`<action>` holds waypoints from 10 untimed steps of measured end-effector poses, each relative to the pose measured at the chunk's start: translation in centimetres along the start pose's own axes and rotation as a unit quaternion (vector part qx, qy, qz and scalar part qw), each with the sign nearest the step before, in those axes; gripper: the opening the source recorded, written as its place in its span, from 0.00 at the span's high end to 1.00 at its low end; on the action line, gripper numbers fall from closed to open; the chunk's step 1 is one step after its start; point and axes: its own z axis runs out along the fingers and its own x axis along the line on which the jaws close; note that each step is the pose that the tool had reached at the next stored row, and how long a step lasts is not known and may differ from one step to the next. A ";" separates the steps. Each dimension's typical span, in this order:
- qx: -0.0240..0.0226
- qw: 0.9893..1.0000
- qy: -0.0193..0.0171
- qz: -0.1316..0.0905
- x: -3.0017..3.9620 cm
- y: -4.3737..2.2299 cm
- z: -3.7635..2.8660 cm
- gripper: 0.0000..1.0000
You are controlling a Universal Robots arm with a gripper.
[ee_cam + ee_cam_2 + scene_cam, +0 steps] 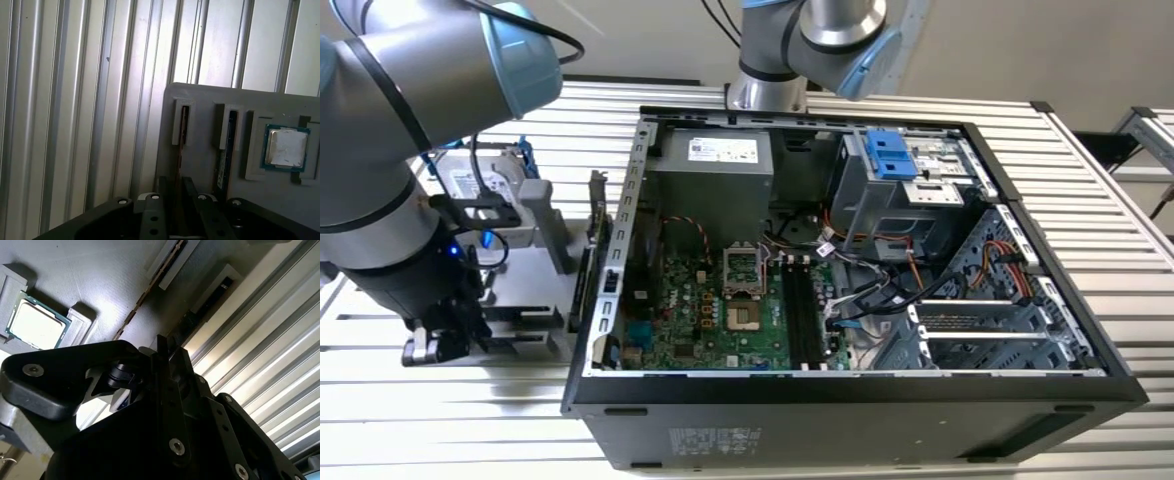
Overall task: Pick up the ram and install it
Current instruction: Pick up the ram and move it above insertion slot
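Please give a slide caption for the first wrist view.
Black claw near a thin dark ram stick standing edgewise in a grey tray with a square silver processor.

I count two thin, flat, dark circuit-board ram sticks (230,142) and one square, silver-topped, green-edged processor chip (286,147) on one pale grey moulded plastic tray (200,100). I see one open black metal computer case (854,400), holding one green motherboard (700,325), two long black plastic memory slots (803,310) and one blue plastic drive frame (891,153).
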 end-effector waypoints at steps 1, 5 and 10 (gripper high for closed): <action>0.000 1.000 0.000 0.000 0.00 0.00 0.00 0.00; 0.000 1.000 0.000 0.000 0.00 0.00 0.00 1.00; 0.001 1.000 0.000 0.000 0.00 0.00 0.00 1.00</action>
